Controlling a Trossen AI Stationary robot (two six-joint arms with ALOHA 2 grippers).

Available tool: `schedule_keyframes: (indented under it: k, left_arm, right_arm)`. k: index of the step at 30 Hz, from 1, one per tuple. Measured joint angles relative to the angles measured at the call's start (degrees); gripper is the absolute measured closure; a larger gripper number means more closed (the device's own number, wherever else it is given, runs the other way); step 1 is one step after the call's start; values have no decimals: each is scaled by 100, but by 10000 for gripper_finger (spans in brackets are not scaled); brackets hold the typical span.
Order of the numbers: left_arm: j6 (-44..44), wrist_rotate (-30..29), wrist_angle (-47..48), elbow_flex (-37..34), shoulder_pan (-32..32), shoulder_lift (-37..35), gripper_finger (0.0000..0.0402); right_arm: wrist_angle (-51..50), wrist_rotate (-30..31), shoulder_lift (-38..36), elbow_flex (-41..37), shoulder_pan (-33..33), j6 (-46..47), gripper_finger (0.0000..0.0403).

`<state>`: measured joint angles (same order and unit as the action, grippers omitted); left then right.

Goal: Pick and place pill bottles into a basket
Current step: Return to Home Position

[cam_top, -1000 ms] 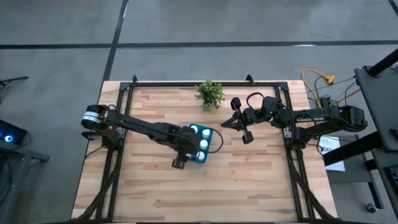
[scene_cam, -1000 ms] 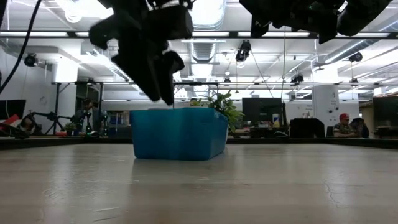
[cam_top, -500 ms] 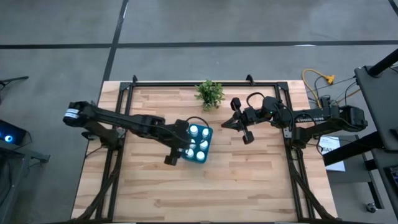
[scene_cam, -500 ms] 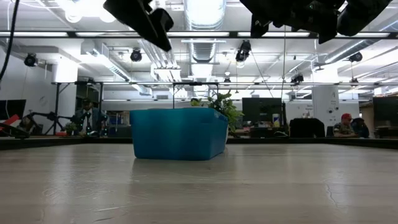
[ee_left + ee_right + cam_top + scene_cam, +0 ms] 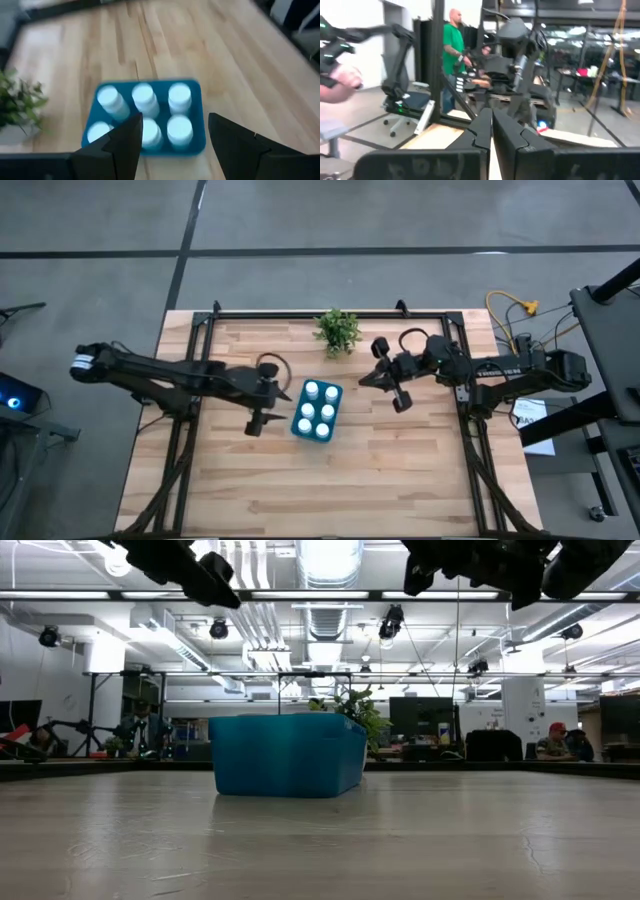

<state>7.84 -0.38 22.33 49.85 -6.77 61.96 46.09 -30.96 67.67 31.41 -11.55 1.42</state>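
six white pill bottles (image 5: pixel 179 96) in teal basket (image 5: pixel 199 120), just ahead of left gripper (image 5: pixel 172 131) with jaws wide, right gripper (image 5: pixel 491 125) jaws pressed together, empty

- grey concrete floor (image 5: pixel 90 230) all round the pale wood-plank tabletop (image 5: pixel 400 470)
- bright strip lights (image 5: pixel 325 555), bare ducts (image 5: pixel 330 618) overhead
- person in a green shirt (image 5: pixel 452 42) out back, office chair (image 5: pixel 412 102) nearby
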Motion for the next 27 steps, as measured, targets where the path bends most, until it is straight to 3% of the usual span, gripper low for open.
schedule_keyframes:
  k: [5,8,15,27]
  left_arm:
    - [-5,-13,-847,-588,7,-678,194]
    - [4,-148,-1060,-750,7,-935,194]
    - [26,-767,-1322,-1201,7,-1643,194]
    - [-15,-745,-2767,-2714,7,-2843,194]
  right_arm:
    - [1025,-33,-343,-518,-68,518,394]
    - [1416,368,-525,-917,68,772,394]
    - [1608,1340,-1114,-1539,788,453,394]
    - [2679,1764,-2055,-2636,1091,387,394]
